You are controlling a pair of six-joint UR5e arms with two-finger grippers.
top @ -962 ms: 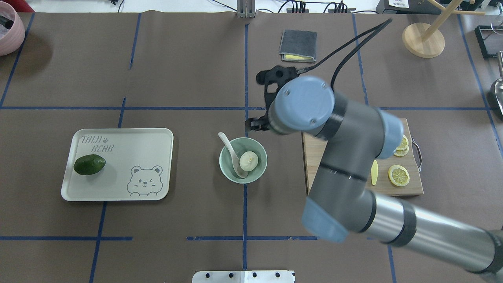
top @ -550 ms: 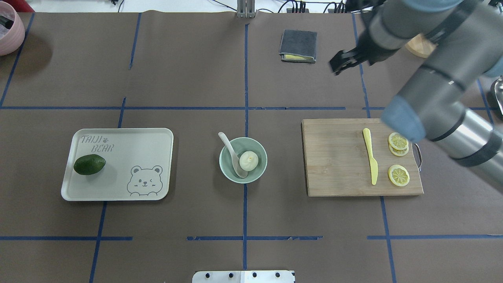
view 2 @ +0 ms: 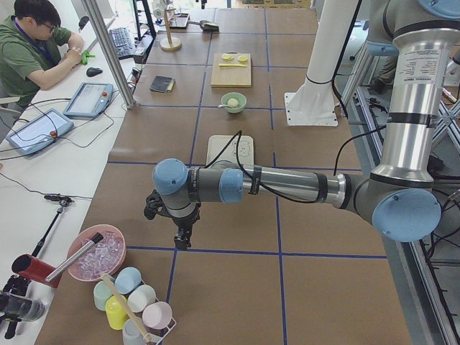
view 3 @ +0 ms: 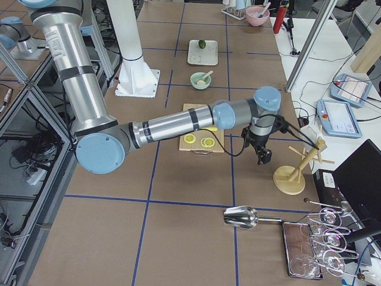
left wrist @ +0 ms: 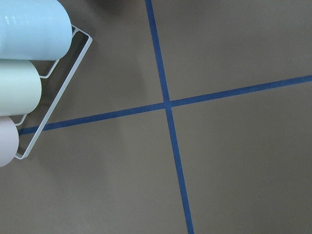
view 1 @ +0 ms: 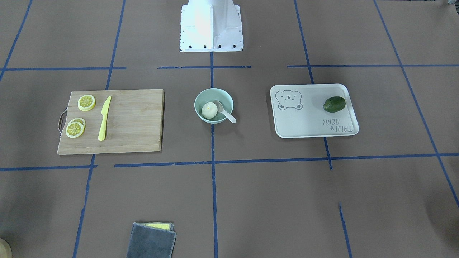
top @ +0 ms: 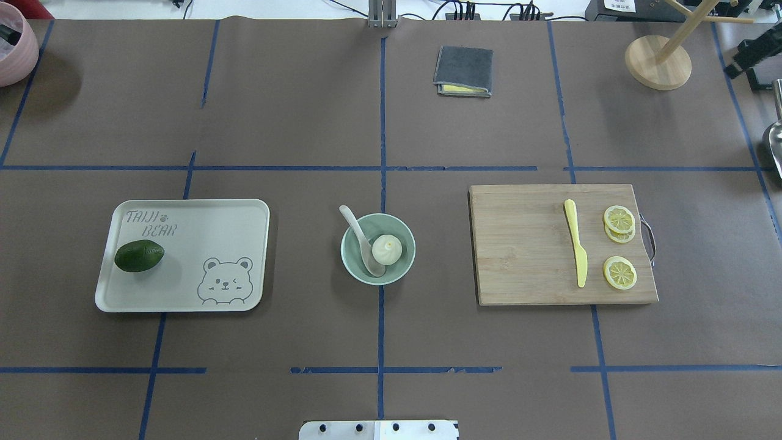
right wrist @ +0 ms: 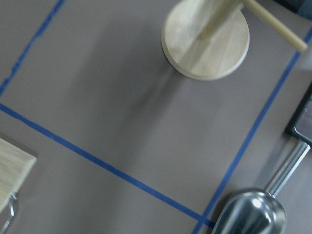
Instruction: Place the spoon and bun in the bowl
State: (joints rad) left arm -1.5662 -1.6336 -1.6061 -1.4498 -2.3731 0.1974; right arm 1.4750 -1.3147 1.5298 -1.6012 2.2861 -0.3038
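The pale green bowl (top: 398, 267) stands at the table's middle, also in the front view (view 1: 219, 94). The white bun (top: 387, 249) lies inside it. The off-white spoon (top: 357, 230) has its scoop in the bowl and its handle leaning over the rim; the front view shows both the spoon (view 1: 226, 114) and the bun (view 1: 209, 110). My right gripper (view 3: 263, 157) hangs far from the bowl, by the wooden stand, and only its dark edge (top: 746, 54) shows overhead; I cannot tell its state. My left gripper (view 2: 183, 241) is far off near the cup rack; I cannot tell its state.
A bear tray (top: 201, 244) with a green fruit (top: 139, 255) lies left of the bowl. A cutting board (top: 525, 244) with a yellow knife (top: 576, 244) and lemon slices (top: 620, 272) lies right. A grey cloth (top: 463, 71), wooden stand (top: 658, 61) and metal scoop (view 3: 241, 217) sit farther out.
My right arm has swung away from beside the bowl to the far right back corner, leaving the overhead view almost wholly. Bowl, spoon and bun have not moved.
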